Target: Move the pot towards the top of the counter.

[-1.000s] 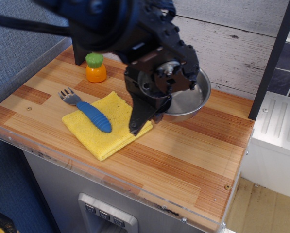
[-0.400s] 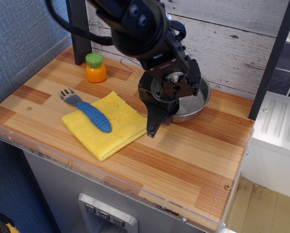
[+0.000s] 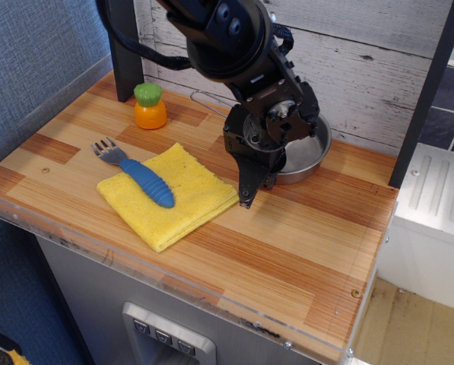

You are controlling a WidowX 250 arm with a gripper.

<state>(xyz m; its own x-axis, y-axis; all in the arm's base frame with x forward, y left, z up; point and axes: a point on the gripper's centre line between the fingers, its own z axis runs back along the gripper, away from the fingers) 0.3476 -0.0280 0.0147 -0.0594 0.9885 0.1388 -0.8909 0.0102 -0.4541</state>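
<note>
The pot (image 3: 309, 149) is a shiny steel pan standing at the back right of the counter (image 3: 287, 251), close to the white plank wall. Its wire loop handle (image 3: 204, 96) points left along the wall. My black gripper (image 3: 249, 186) hangs over the pot's front-left rim and hides that side of it. One finger (image 3: 246, 192) reaches down outside the rim to the wood. The other finger is hidden behind the gripper body, so I cannot tell whether the rim is pinched.
A yellow cloth (image 3: 177, 201) lies left of the gripper with a blue-handled fork (image 3: 139, 175) on it. An orange toy with a green top (image 3: 150, 106) stands at the back left by a dark post (image 3: 124, 53). A clear plastic strip edges the counter's front.
The arm has moved right and away from the camera, off the cloth's edge and against the pot's front-left rim. The pot has shifted slightly towards the wall.
</note>
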